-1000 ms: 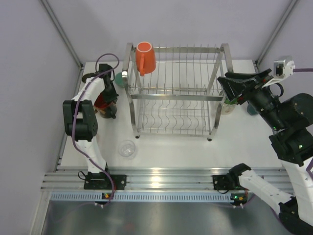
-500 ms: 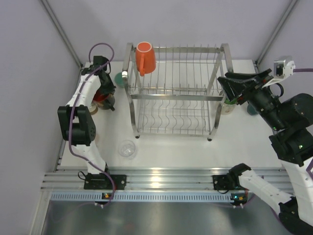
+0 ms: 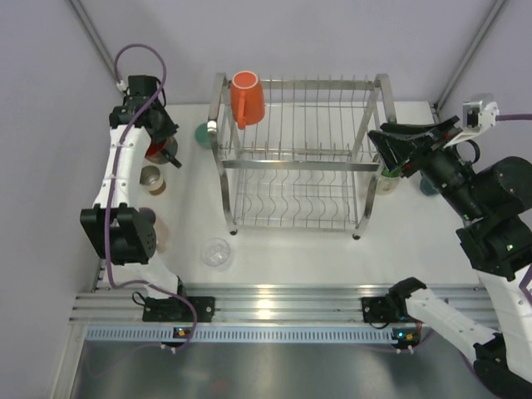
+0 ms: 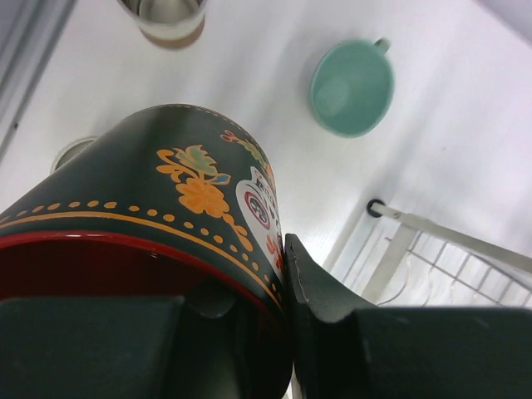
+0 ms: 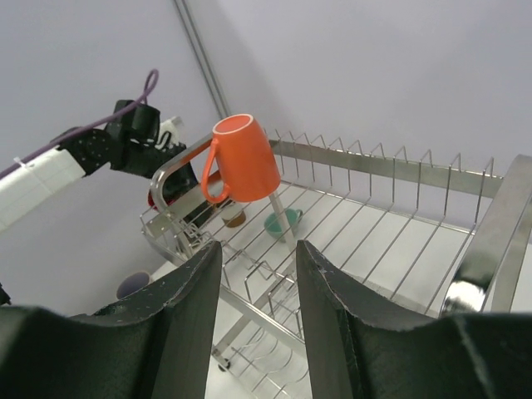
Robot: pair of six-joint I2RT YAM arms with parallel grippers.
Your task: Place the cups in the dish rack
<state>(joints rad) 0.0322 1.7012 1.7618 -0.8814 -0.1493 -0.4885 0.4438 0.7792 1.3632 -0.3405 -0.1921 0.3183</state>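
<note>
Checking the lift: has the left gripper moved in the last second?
Yes. The left gripper, holding the black patterned mug, moved mainly upward.

Shiny wire dish rack (image 3: 295,165); seemingly glazed mug (image 4: 166,191)

White sticker (image 4: 259,206) on black patterned mug (image 4: 141,187), print too blurred to read

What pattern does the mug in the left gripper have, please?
Black mug with orange flowers, dotted band, red inside; left wrist view shows it best.
</note>
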